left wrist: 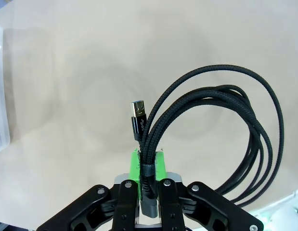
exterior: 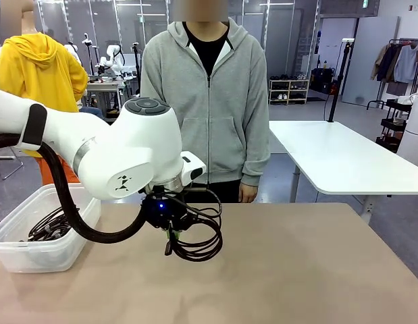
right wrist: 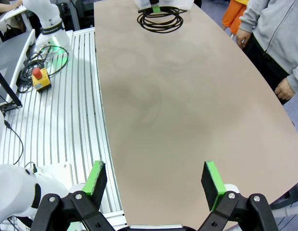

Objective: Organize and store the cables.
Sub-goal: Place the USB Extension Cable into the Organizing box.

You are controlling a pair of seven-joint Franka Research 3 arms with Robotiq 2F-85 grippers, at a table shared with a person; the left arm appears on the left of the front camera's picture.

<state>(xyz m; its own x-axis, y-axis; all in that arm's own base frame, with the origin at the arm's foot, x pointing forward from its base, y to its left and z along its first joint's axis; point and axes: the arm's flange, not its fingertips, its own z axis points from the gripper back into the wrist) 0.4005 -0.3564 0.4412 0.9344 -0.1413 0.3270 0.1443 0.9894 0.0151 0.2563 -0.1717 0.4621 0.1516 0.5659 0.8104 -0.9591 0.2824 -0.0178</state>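
We have the left gripper (left wrist: pixel 148 161) clamped on a coiled cable (exterior: pixel 195 236), lifted off the table (exterior: pixel 296 270) near its middle. The bin (exterior: pixel 40 233) at the table's left edge already holds cables. Step in hand: carrying the coil to storage. Next we must swing left over the bin and release. The right gripper (right wrist: pixel 156 179) hangs wide, holding nothing.

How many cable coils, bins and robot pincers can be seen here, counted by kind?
Coiled black USB cable held in the shut left pincer above the table: 1
Dark cables lying in the bin, too tangled to separate: at least 1
Clear plastic bin: 1
Pincers, counting the open right pincer: 2
Total: at least 5
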